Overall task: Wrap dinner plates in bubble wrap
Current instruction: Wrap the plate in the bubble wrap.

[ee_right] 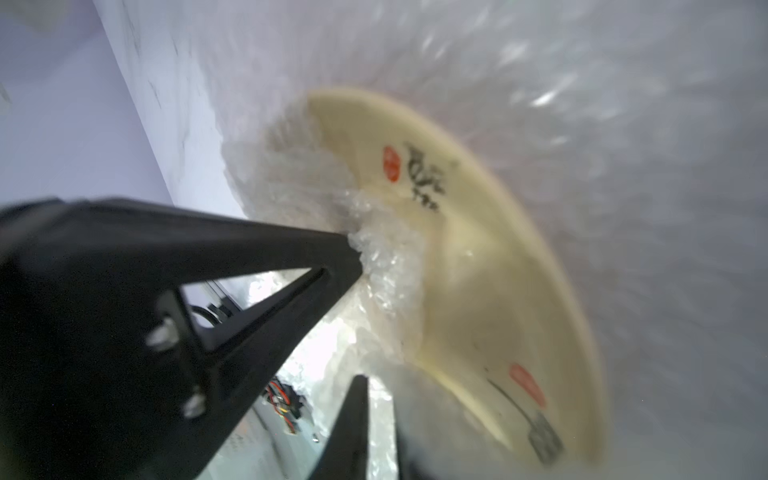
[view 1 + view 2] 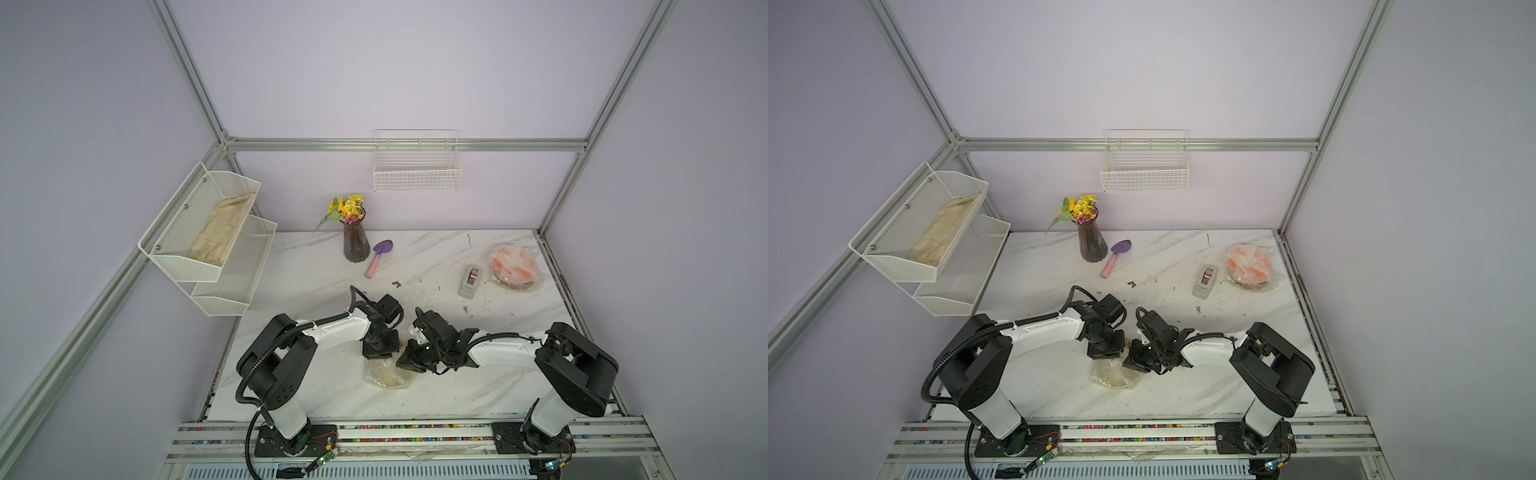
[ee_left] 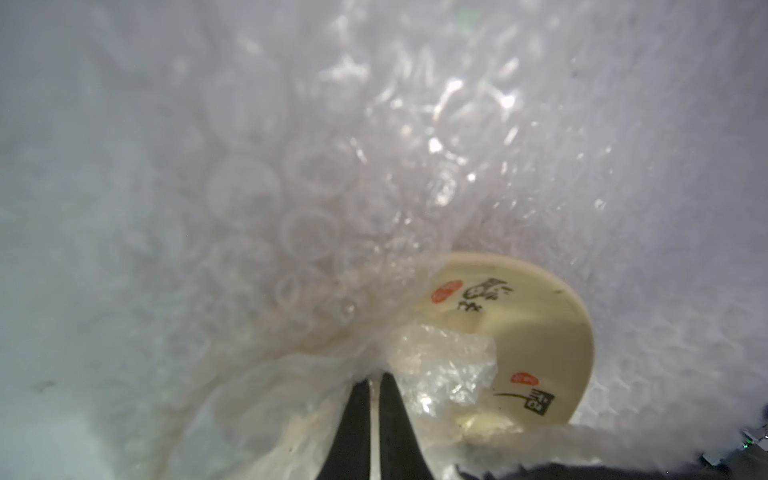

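The pale cream plate [image 3: 540, 316] with red and dark rim marks lies on a sheet of bubble wrap [image 3: 291, 208] near the table's front middle, the bundle [image 2: 386, 374] showing in both top views. My left gripper [image 3: 376, 380] is shut on a gathered fold of that wrap over the plate [image 1: 478, 257]. My right gripper [image 1: 382, 415] sits right beside it, its fingers a little apart with wrap lying in the gap. A bright orange plate [image 2: 513, 266] rests at the back right, covered in crinkled bubble wrap [image 2: 1250, 259].
A grey tape dispenser [image 2: 471, 281] lies left of the orange plate. A vase of flowers [image 2: 356, 243] and a purple trowel [image 2: 378, 257] stand at the back. White wire baskets hang on the left wall [image 2: 208, 241] and on the back wall [image 2: 417, 166].
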Action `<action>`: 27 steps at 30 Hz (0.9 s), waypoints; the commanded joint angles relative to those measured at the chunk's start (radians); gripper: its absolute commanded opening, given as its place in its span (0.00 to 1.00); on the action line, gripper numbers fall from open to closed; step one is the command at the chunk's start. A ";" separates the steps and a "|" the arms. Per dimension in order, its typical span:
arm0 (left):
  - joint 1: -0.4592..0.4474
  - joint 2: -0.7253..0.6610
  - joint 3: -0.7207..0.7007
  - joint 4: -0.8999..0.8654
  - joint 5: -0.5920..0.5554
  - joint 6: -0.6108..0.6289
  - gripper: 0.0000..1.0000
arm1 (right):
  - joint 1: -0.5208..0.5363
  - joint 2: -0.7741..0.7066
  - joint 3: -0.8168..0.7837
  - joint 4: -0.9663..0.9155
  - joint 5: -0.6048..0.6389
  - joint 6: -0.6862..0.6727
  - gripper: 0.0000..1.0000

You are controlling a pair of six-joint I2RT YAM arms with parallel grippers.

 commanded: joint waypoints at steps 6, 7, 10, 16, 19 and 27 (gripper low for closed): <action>0.001 0.048 -0.107 -0.008 -0.068 0.040 0.09 | -0.326 -0.010 0.036 -0.097 -0.057 -0.183 0.47; 0.001 0.045 -0.111 -0.004 -0.065 0.041 0.09 | -0.353 0.019 0.056 -0.102 -0.071 -0.206 0.50; 0.001 0.043 -0.116 0.002 -0.060 0.046 0.09 | -0.416 0.085 0.091 -0.101 -0.088 -0.247 0.52; 0.001 0.039 -0.131 0.009 -0.056 0.043 0.09 | -0.479 0.180 0.127 -0.128 -0.071 -0.290 0.52; 0.000 0.039 -0.133 0.009 -0.056 0.040 0.09 | -0.508 0.152 0.124 -0.173 0.009 -0.332 0.52; 0.000 0.042 -0.133 0.012 -0.047 0.038 0.09 | -0.519 0.220 0.172 -0.174 -0.087 -0.377 0.49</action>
